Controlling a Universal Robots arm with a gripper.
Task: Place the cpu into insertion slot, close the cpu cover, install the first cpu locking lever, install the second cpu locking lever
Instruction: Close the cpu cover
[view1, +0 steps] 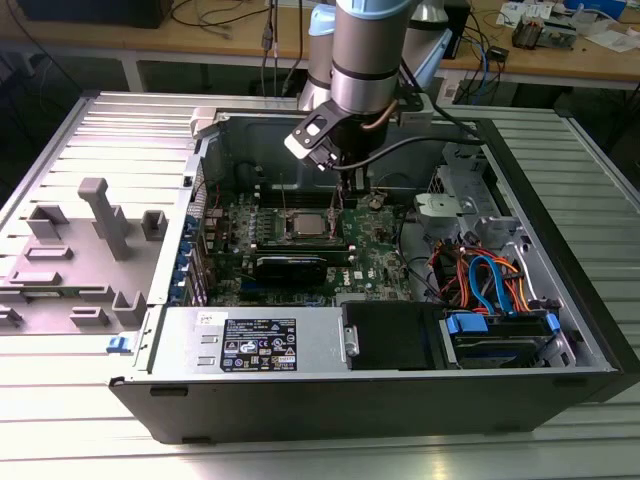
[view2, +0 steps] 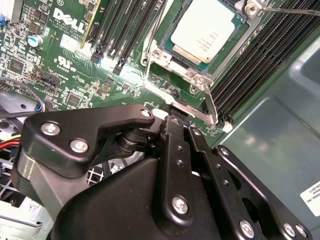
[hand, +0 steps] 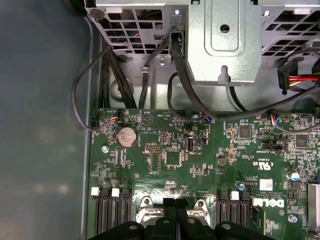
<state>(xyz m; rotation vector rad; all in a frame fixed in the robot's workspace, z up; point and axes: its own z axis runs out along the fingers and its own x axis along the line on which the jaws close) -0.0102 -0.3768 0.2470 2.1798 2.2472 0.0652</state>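
My clenched gripper (view2: 175, 112) is hanging just beside the cpu cover (view2: 192, 74); I'm favouring slow pressure on its lever (view2: 151, 40).

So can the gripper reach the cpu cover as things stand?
Probably yes: the gripper hangs just beside the cpu cover; nothing lies between them.

The cpu (view2: 206, 31) is sitting on the motherboard (view1: 375, 262) inside the case (view1: 350, 400), beside the open cpu cover (view2: 175, 64), with memory slots (view2: 125, 30) lying on either side and, in the exterior view, the card (view1: 290, 268) lying just in front of it.
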